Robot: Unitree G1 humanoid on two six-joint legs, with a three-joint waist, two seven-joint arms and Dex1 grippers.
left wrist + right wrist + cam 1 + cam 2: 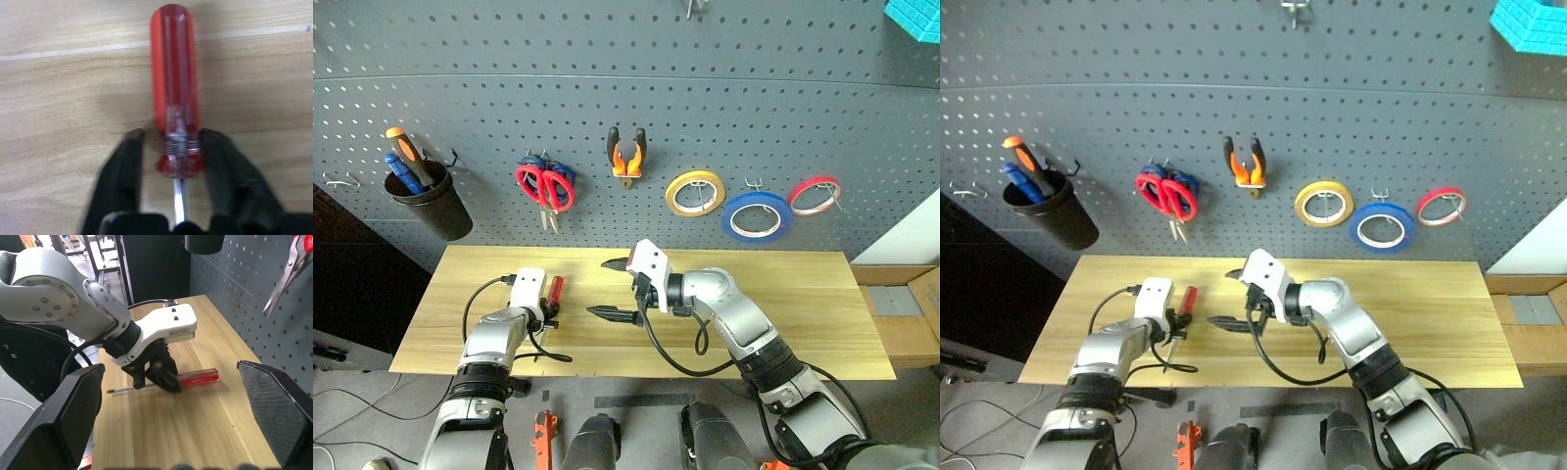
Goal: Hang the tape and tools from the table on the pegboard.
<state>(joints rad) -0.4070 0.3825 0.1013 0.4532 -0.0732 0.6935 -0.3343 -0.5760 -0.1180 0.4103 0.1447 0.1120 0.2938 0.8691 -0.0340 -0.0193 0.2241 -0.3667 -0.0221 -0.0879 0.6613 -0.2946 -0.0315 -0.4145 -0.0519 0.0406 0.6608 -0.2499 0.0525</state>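
Screwdriver (175,88) flat on table (783,304), left tool (171,152) clamping its collar; right tool (615,288) agape.

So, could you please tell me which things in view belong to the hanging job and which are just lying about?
Job:
screwdriver, left tool closing around it on the table
red-handled scissors, pliers, blue tape, on the pegboard

Lying about:
yellow roll
red roll
black cup
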